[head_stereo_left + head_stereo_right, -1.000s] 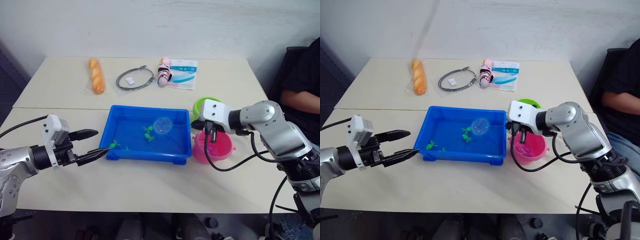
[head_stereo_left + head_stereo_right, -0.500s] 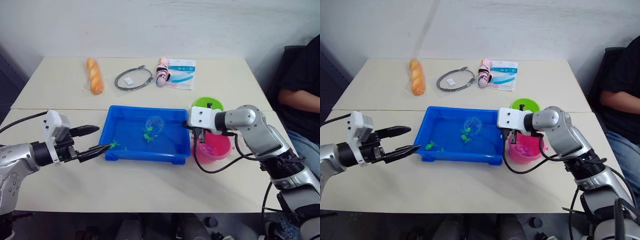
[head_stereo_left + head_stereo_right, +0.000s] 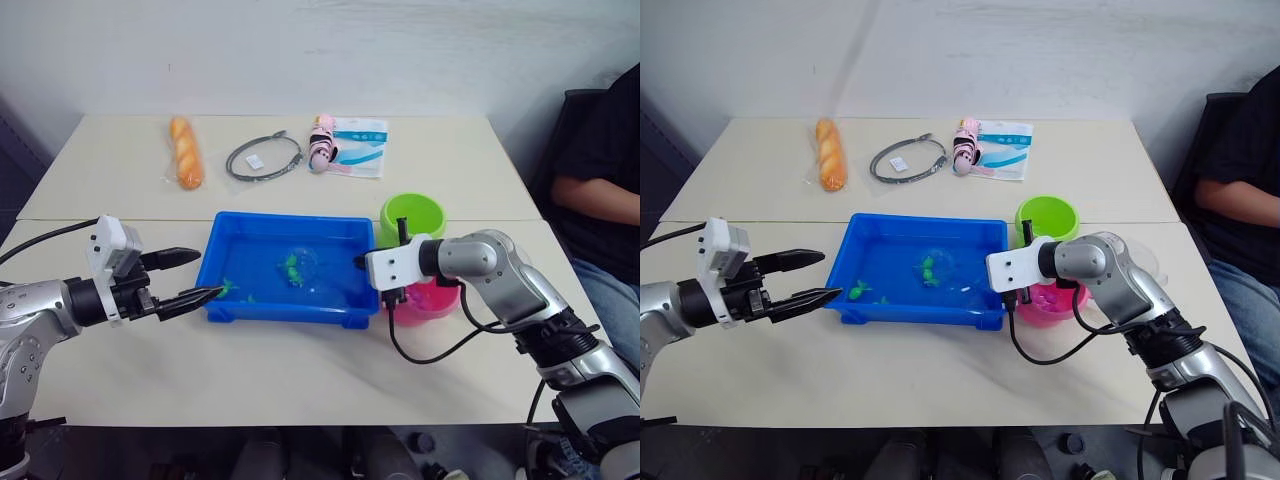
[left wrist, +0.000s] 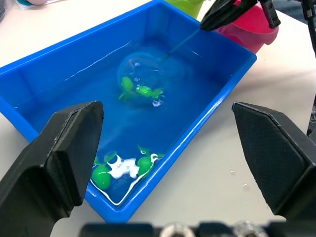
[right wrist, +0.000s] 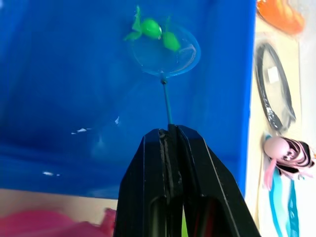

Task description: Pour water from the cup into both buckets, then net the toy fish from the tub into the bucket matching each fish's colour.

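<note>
The net lies in the tub with two green fish over its hoop. My right hand pinches its handle. My left hand waits wide open beside the tub, holding nothing.

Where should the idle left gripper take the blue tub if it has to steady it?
Probably the tub's raised rim at the near-left corner, coming in from the robot's left, where the open left gripper already sits. The rim is the one thin edge; the right gripper, shut on the net, works over the far end.
</note>
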You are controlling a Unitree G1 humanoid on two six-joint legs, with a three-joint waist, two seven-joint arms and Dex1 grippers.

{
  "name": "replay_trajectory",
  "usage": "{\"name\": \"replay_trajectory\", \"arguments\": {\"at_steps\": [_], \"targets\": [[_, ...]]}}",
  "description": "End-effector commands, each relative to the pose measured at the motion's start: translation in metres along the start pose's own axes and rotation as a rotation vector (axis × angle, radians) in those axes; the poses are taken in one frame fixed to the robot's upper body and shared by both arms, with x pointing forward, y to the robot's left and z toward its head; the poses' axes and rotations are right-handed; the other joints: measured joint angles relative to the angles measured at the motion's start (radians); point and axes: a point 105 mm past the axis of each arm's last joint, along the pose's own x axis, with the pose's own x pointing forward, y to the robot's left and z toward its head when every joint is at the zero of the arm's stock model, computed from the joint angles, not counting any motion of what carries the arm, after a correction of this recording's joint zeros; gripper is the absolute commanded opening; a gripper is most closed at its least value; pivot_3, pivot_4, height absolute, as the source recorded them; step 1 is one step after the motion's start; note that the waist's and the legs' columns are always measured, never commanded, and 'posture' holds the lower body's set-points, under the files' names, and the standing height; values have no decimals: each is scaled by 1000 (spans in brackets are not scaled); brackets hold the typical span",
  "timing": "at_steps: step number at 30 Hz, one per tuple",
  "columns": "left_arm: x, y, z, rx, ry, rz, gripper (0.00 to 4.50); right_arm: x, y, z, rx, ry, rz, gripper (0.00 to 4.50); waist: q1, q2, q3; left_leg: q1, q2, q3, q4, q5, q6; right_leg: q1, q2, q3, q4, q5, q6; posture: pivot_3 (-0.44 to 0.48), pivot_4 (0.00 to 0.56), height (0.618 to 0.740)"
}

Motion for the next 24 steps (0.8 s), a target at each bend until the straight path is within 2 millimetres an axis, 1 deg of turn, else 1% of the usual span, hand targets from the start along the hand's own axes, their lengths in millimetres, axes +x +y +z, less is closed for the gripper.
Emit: {"name": "replay_trajectory", "arguments": {"at_steps": [1, 4, 7, 10, 13, 16, 19, 23, 24], "targets": [[-2, -1, 8, 49, -7, 0, 4478, -8, -8, 17, 119, -77, -31, 0, 0, 0, 0, 0, 0, 0, 0, 0, 0, 0, 0, 0, 0, 0, 0, 0, 150, 740], [-1, -3, 8, 47, -11, -13, 4478, -17, -11, 20, 307, -111, -27, 0, 2, 0, 0, 0, 0, 0, 0, 0, 0, 0, 0, 0, 0, 0, 0, 0, 150, 740], [1, -11, 8, 36, -9, -72, 4478, -30, -14, 27, 520, -171, -21, 0, 6, 0, 0, 0, 0, -1, 0, 0, 0, 0, 0, 0, 0, 0, 0, 0, 150, 740], [6, -17, 14, 54, -17, -116, 4478, -49, -18, 34, 687, -218, 2, 0, 7, 0, 0, 0, 0, -1, -1, -1, 2, 0, -1, 0, -1, 0, 0, 0, 150, 740], [15, -20, 23, 70, -45, -159, 4478, -67, -17, 33, 813, -211, 0, 0, 10, 0, 0, 0, 0, -2, -2, -2, 3, 1, -1, -1, -2, 0, 0, 0, 150, 740], [28, -23, 35, 83, -95, -209, 4478, -86, -17, 27, 902, -199, -62, 0, 12, 0, 0, -1, 0, -3, -2, -2, 4, 1, -2, -2, -4, 0, 0, 0, 150, 740], [38, -25, 44, 89, -129, -249, 4478, -99, -18, 25, 958, -195, -118, 0, 10, 0, 0, -1, -1, -3, -2, -2, 3, 1, -2, -2, -4, 0, 0, 0, 150, 740], [54, -25, 59, 99, -189, -286, 4478, -121, -22, 11, 982, -126, -267, 0, 5, 0, 0, -1, -1, -2, -3, -2, 3, 1, -1, -2, -4, 0, 0, 0, 150, 740], [63, -21, 61, 107, -206, -275, 4478, -131, -24, 0, 968, -72, -347, 0, 7, 0, 0, -1, -1, -2, -3, -1, 2, 1, -1, -2, -4, 0, 0, 0, 150, 740]]}}
